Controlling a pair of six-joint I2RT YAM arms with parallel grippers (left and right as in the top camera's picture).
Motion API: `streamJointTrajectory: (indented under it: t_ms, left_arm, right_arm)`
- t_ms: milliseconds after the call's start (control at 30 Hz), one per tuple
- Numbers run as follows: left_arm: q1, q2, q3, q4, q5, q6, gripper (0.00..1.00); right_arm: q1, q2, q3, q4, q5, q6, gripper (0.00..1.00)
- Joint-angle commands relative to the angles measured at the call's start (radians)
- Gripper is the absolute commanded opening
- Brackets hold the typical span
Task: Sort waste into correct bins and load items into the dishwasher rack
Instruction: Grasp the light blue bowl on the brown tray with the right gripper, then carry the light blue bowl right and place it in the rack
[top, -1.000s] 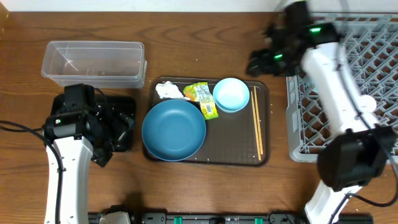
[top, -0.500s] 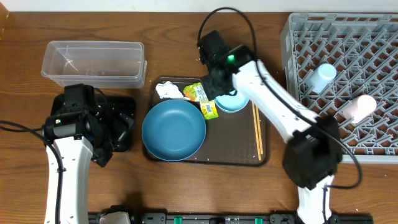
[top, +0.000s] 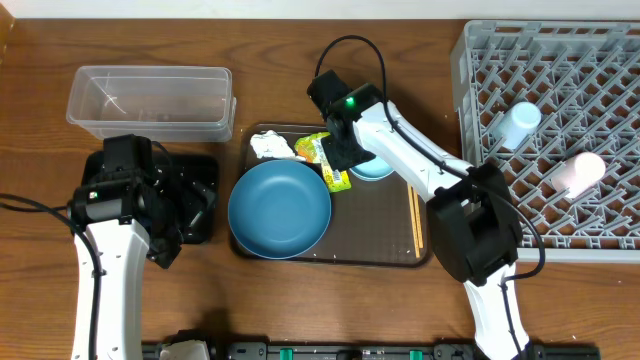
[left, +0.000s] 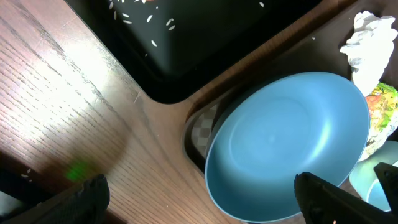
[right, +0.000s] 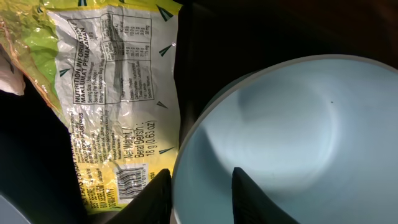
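The wrapper (right: 118, 93) reads "NUTRITION INFORMATION" and "Net Weight / Berat Bersih: 18 g".

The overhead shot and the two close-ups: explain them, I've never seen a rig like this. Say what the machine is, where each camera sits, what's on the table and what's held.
Two robot arms sit at a table, each ending in a two-finger gripper. The wide picture looks down from above; each close-up comes from a wrist camera. A brown tray carries a dark-blue plate, light-blue bowl, tissue, wrapper and chopsticks. By the left arm are a clear tub and a black tray with rice grains; by the right, a grey rack holding a light-blue cup and a whitish cup. The left gripper is wide open and empty. The right gripper straddles the bowl's rim, not visibly clamped.
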Motion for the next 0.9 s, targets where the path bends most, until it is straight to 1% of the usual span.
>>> streamJointTrajectory:
  t_ms: [0, 267, 333, 467, 633, 667, 733, 800, 867]
  left_arm:
    - [-0.002, 0.001, 0.016, -0.002, -0.014, 0.006, 0.98]
    - [-0.002, 0.001, 0.016, -0.002, -0.014, 0.006, 0.98]
    - [-0.002, 0.001, 0.016, -0.002, -0.014, 0.006, 0.98]
    - [-0.002, 0.001, 0.016, -0.002, -0.014, 0.006, 0.98]
    - [-0.002, 0.001, 0.016, -0.002, -0.014, 0.006, 0.98]
    - [-0.002, 0.001, 0.016, -0.002, -0.014, 0.006, 0.98]
    - [-0.002, 0.001, 0.016, -0.002, -0.014, 0.006, 0.98]
    - [-0.002, 0.001, 0.016, -0.002, -0.014, 0.006, 0.98]
    - [-0.002, 0.001, 0.016, -0.002, -0.014, 0.006, 0.98]
  right_arm:
    - [0.018, 0.01, -0.002, -0.001, 0.014, 0.016, 0.32]
    - [0.025, 0.027, -0.002, -0.006, 0.014, 0.031, 0.32]
    - [0.025, 0.035, -0.002, -0.003, 0.014, 0.042, 0.3]
    - [0.025, 0.043, -0.002, -0.001, 0.014, 0.046, 0.22]
    - [0.026, 0.043, -0.002, 0.004, 0.014, 0.046, 0.22]
    - [0.026, 0.044, -0.002, 0.004, 0.014, 0.046, 0.21]
    - [0.026, 0.044, -0.002, 0.006, 0.014, 0.047, 0.14]
    - [0.025, 0.043, -0.001, 0.014, 0.014, 0.046, 0.1]
    - [0.023, 0.036, 0.017, 0.002, 0.014, 0.046, 0.01]
